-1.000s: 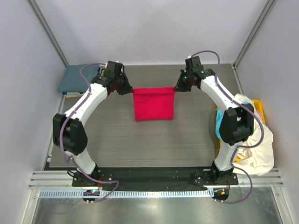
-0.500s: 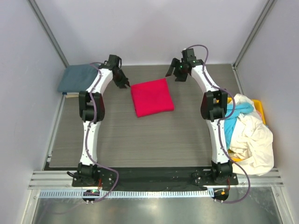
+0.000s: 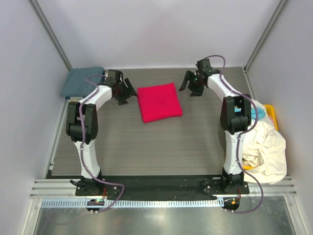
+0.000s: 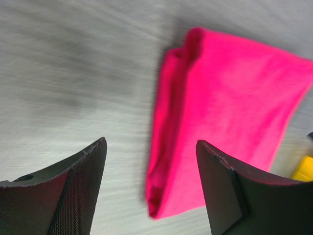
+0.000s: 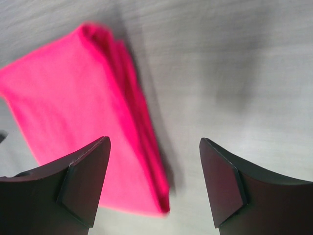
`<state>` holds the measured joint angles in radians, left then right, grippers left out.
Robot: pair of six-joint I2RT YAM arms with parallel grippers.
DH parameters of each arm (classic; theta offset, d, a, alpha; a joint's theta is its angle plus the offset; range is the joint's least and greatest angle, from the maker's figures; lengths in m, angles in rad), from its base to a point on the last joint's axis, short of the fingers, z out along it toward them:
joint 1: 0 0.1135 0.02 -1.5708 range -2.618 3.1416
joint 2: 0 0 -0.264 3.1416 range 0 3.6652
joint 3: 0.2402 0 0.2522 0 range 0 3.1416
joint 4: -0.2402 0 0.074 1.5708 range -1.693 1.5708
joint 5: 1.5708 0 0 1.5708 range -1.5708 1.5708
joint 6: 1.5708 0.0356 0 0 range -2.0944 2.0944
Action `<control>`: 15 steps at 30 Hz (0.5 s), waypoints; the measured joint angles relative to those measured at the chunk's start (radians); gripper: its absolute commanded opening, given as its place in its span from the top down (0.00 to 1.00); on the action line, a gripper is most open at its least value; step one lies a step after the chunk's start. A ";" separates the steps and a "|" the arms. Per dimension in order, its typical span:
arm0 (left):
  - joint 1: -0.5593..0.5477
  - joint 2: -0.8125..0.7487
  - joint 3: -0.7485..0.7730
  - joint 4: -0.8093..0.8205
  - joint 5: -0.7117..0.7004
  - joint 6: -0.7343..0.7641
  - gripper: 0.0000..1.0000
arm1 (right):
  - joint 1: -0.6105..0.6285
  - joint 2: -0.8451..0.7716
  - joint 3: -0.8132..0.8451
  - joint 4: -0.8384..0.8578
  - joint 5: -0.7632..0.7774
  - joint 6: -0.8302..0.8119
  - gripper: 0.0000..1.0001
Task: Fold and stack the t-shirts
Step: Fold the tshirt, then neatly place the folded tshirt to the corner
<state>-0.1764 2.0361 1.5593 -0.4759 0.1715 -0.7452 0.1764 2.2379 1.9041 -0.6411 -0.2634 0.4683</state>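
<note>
2 grippers stand with fingers apart, holding nothing. We note the left gripper (image 3: 125, 91) just beside the left edge of the folded bright red-pink cloth t-shirt (image 3: 159, 102), the right gripper (image 3: 190, 84) near its far right corner. Shirt lies flat toward the far edge of the grey wood-grain table (image 3: 146, 147), midway along.
</note>
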 measured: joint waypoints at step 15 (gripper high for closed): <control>-0.035 0.141 -0.085 0.474 0.073 -0.110 0.53 | 0.000 -0.442 -0.527 0.171 -0.077 -0.008 0.20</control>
<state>-0.2115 2.1773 1.4742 -0.0021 0.2447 -0.8555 0.1768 1.7958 1.3769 -0.4706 -0.3401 0.4603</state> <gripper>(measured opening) 0.557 0.795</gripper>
